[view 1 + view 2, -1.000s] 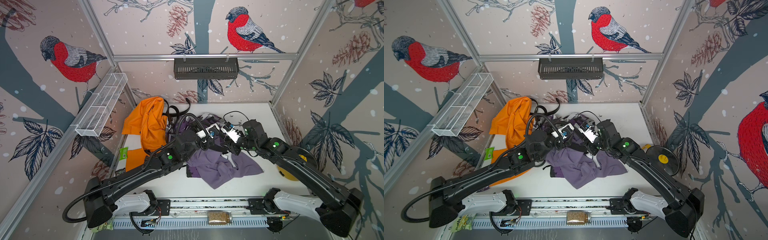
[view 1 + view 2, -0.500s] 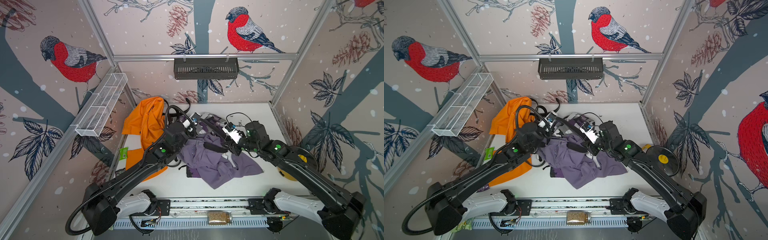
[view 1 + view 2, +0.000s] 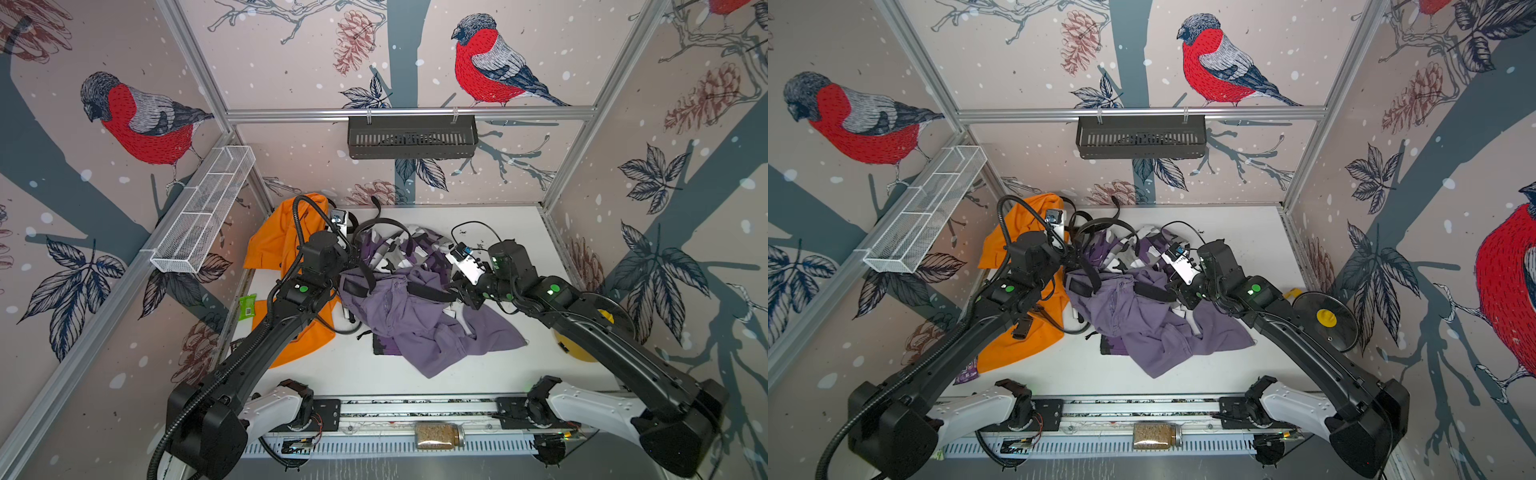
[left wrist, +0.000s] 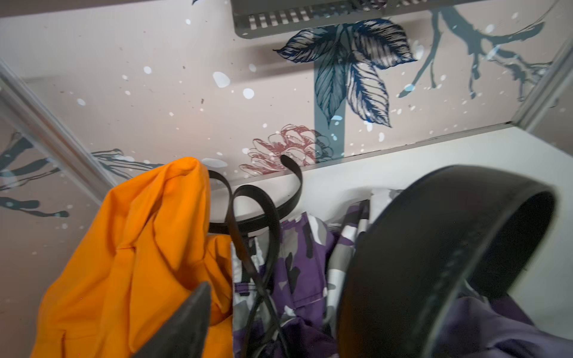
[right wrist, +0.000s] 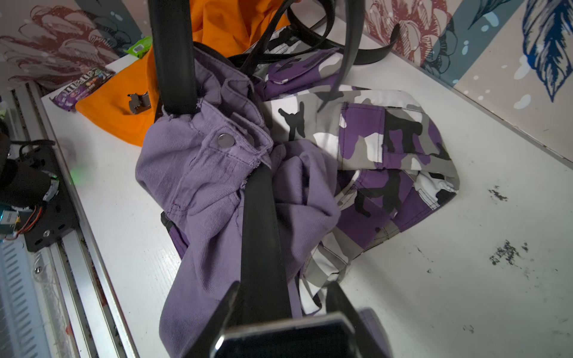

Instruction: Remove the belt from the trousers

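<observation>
While the right gripper (image 5: 283, 286) clamps the black belt (image 5: 260, 217) in the lavender trousers (image 5: 198, 173), the left gripper (image 3: 351, 253) stands wide.

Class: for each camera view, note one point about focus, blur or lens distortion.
Left wrist: the near loop of the belt looms large and soft. Right wrist: the lilac trousers are crisp, the right pincer at the edge softer. Both top views: wide-angle, the frame rails splay outward.
</observation>
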You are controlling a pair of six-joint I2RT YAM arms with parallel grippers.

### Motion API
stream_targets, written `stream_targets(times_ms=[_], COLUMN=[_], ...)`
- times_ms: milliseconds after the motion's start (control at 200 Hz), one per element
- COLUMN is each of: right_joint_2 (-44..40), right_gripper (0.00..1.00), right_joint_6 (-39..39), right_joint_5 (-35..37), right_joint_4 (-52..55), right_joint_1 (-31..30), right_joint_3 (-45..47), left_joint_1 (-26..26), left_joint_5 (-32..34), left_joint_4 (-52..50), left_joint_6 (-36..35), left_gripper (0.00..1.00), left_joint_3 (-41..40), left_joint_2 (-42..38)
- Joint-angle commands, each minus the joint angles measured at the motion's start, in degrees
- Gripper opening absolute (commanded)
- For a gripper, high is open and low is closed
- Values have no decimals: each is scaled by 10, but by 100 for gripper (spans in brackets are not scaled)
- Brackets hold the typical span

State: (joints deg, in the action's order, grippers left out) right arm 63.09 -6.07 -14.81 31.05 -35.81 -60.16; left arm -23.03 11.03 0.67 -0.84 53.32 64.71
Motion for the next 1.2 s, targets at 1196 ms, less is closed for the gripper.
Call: stream_targets(times_ms=[1196], right_joint_2=[64], right_gripper=[0], right_joint_6=[11], right_joint_5=[11], right_joint_4=[53], right_joint_1=[62], right_joint_3=[-249], left_joint_1=[-296], left_joint_5=[-254], left_joint_4=[92], left_joint_6=[72], left_gripper=[99], left_joint_3=[8], left_joint_2=[16])
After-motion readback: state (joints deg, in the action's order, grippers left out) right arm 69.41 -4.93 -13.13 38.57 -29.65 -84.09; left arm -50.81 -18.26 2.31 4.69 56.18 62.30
